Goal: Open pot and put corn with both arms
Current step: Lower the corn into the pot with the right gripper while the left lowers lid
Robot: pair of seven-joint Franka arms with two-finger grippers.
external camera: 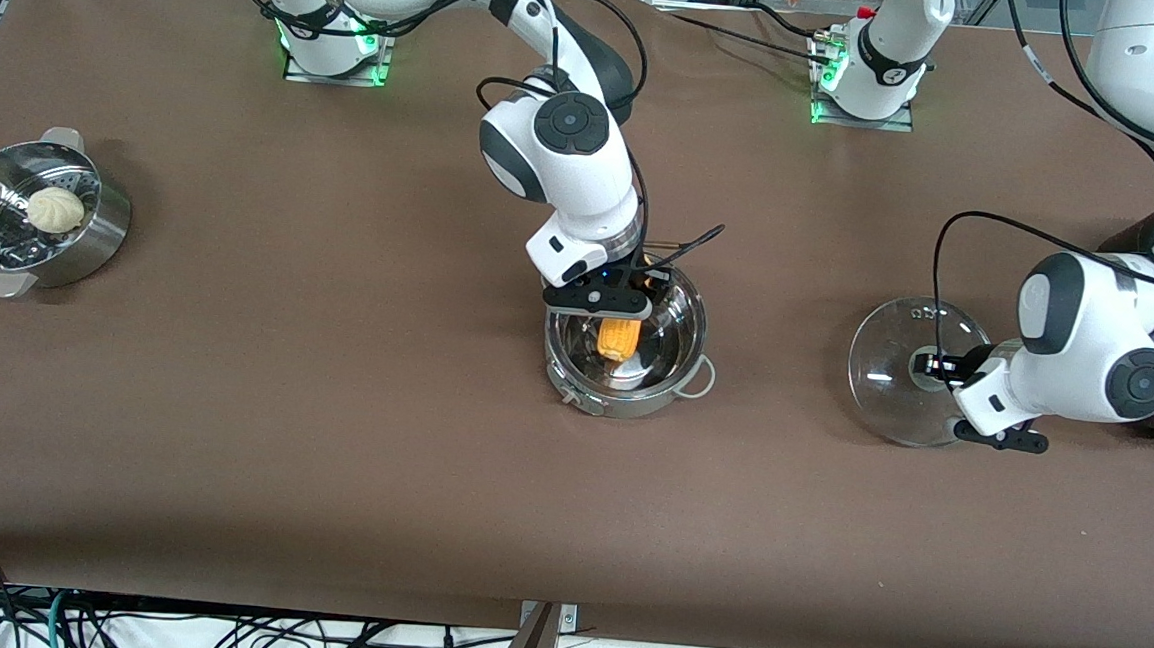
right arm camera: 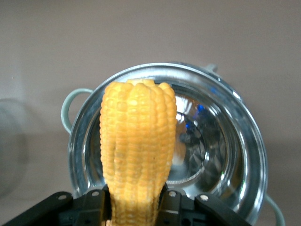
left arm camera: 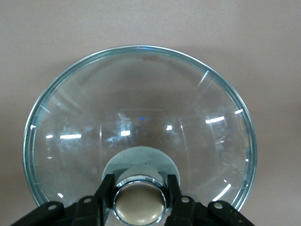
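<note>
The shiny steel pot stands open at the table's middle, also in the right wrist view. My right gripper is shut on the yellow corn and holds it just over the pot's inside; the cob fills the right wrist view. The glass lid hangs over the table toward the left arm's end. My left gripper is shut on the lid's round knob, with the lid's glass spread in front of it.
A perforated steel steamer pot with a white bun stands at the right arm's end of the table. Cables hang along the table's front edge.
</note>
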